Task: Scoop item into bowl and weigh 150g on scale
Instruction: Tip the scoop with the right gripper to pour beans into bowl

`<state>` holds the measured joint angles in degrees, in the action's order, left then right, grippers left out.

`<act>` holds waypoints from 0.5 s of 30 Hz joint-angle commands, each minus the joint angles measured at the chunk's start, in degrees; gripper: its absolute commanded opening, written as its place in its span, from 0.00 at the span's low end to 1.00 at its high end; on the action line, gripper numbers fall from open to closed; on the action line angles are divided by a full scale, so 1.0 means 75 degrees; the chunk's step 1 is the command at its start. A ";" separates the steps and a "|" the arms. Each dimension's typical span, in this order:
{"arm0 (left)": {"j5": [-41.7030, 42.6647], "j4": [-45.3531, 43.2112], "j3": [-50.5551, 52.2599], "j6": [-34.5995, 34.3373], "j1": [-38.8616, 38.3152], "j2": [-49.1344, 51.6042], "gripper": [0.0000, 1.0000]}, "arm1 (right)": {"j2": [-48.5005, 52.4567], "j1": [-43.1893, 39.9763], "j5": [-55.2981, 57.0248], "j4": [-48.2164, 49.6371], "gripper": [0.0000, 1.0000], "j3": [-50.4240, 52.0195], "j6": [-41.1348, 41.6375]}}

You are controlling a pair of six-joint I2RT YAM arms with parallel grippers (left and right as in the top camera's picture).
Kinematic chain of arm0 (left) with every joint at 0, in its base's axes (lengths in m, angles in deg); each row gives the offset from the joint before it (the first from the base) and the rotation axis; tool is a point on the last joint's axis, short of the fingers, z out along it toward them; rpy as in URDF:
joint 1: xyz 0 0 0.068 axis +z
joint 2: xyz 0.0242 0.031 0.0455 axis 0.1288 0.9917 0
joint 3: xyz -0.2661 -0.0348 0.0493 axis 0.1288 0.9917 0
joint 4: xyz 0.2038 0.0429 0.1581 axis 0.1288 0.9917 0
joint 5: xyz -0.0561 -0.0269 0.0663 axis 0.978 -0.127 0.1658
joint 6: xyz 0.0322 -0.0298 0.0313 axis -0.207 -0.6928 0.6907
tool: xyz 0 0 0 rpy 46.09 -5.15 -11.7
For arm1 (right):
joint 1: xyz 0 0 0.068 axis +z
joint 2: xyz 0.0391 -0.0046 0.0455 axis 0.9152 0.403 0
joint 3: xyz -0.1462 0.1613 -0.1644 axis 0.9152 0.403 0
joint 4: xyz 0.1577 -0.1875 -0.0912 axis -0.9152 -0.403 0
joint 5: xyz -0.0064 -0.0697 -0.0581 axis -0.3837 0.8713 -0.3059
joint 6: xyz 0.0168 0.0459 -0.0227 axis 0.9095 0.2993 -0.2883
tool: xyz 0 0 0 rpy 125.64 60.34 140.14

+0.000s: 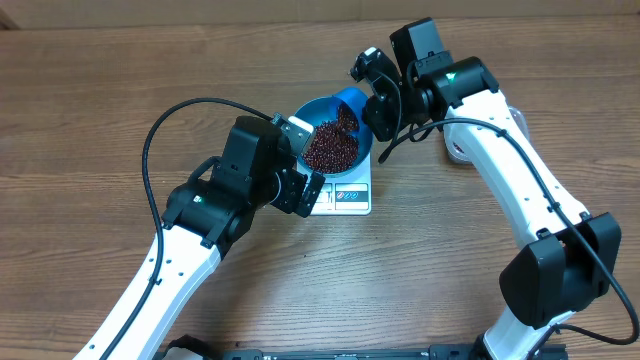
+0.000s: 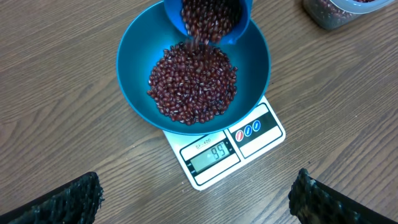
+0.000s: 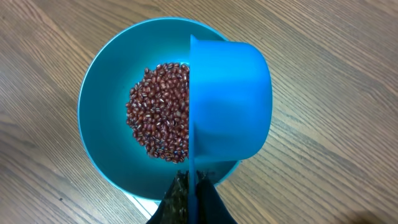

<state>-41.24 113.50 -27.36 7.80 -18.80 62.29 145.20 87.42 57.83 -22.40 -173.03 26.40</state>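
- Nearest the robot's base, the left end effector (image 1: pixel 304 160) hovers with its jaws spread wide and nothing between them, at about 8 o'clock from the bowl in the overhead view.
- Its own camera shows both dark fingers (image 2: pixel 62 200) at the bottom corners, well apart and clear of everything.
- Next comes the scale (image 1: pixel 347 197), lying flat on the wooden worktop (image 1: pixel 100 80) with its front edge at 6 o'clock.
- The scale's display (image 2: pixel 211 154) is lit with two digits that look like 99, though I cannot read them for sure.
- The bowl (image 1: pixel 312 112) sits upright on the scale, covering most of the plate and overhanging it at 9 o'clock.
- Inside, the beans (image 1: pixel 330 148) form a loose heap over the bottom, leaving the blue wall bare all round.
- A small blue scoop (image 1: pixel 350 100) hangs tilted over the bowl's rim at 1 o'clock, mouth down, and beans are spilling from its lip onto the heap.
- The right end effector (image 1: pixel 375 98) is clamped tight on the scoop's thin handle, at 2 o'clock from the bowl.
- Farthest out, a clear tub (image 2: pixel 336 12) stands on the worktop at 3 o'clock from the bowl, partly cut off, with more beans in it.
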 commanded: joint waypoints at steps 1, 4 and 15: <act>-0.0029 -0.0038 0.0003 0.0119 0.0041 0.0000 1.00 | -0.0297 0.0236 0.0172 0.0058 0.04 -0.0254 -0.0341; -0.0029 -0.0035 0.0003 0.0119 0.0041 0.0000 0.99 | -0.0297 0.0373 0.0490 0.0090 0.04 -0.0254 -0.0356; -0.0029 -0.0035 0.0003 0.0122 0.0041 0.0000 0.99 | -0.0297 0.0475 0.0737 0.0090 0.04 -0.0254 -0.0358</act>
<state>-41.24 113.50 -27.36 7.80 -18.80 62.29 145.20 91.01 62.70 -22.29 -173.05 24.11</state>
